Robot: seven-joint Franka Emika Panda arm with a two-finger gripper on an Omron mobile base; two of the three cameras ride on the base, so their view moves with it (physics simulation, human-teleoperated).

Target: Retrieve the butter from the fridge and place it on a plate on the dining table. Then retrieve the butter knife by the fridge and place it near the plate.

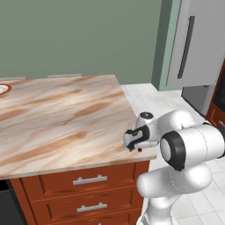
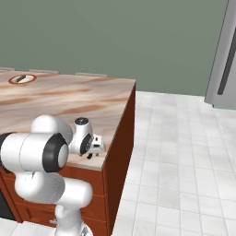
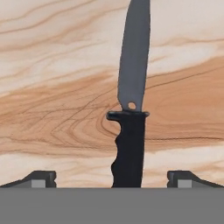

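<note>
Left base view: the hand (image 1: 133,141) hangs low over the counter (image 1: 61,118) by its near corner, the fridge (image 1: 195,44) well apart.

Right base view: the plate (image 2: 21,79) sits at the counter's far end.

Hand view: the knife (image 3: 131,100) lies flat between the released fingers (image 3: 39,178). It looks stiff, light, thin; the ridged black handle probably grips better than the smooth grey blade.
</note>
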